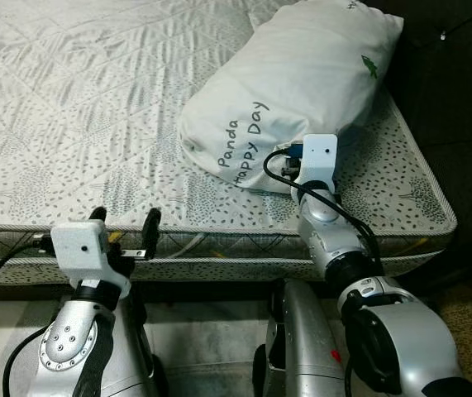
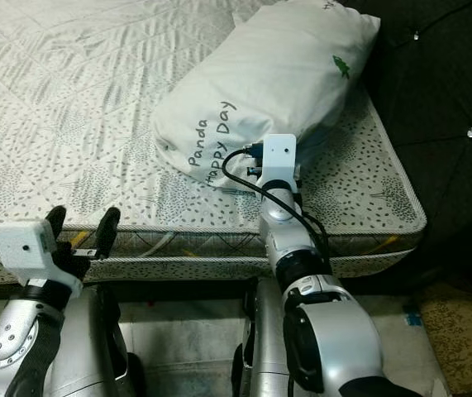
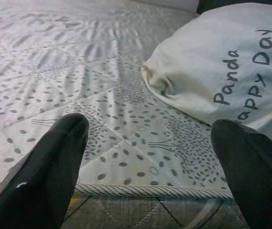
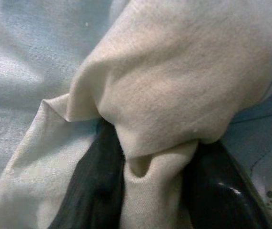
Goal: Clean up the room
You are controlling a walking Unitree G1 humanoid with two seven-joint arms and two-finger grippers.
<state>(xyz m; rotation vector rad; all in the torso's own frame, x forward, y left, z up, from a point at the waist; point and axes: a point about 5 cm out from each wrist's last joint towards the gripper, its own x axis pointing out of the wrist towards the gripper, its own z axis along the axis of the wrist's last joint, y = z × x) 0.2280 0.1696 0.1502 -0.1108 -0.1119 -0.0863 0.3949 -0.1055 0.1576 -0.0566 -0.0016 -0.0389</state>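
A white pillow [image 1: 289, 91] printed "Panda Happy Day" lies on the mattress [image 1: 78, 124] near its right front corner. My right gripper [image 4: 150, 186] is pressed into the pillow's near edge and shut on a fold of its fabric [image 4: 159, 157], with a black finger [image 4: 93, 186] on each side of the fold. My left gripper [image 1: 124, 225] hovers open at the mattress's front edge, left of the pillow, with nothing between its fingers [image 3: 45, 176].
The patterned mattress stretches wide to the left and back. A dark tufted headboard [image 2: 434, 91] stands along the right side. Pale floor [image 1: 211, 331] lies beneath the bed's front edge, with a brownish mat [image 2: 459, 331] at the lower right.
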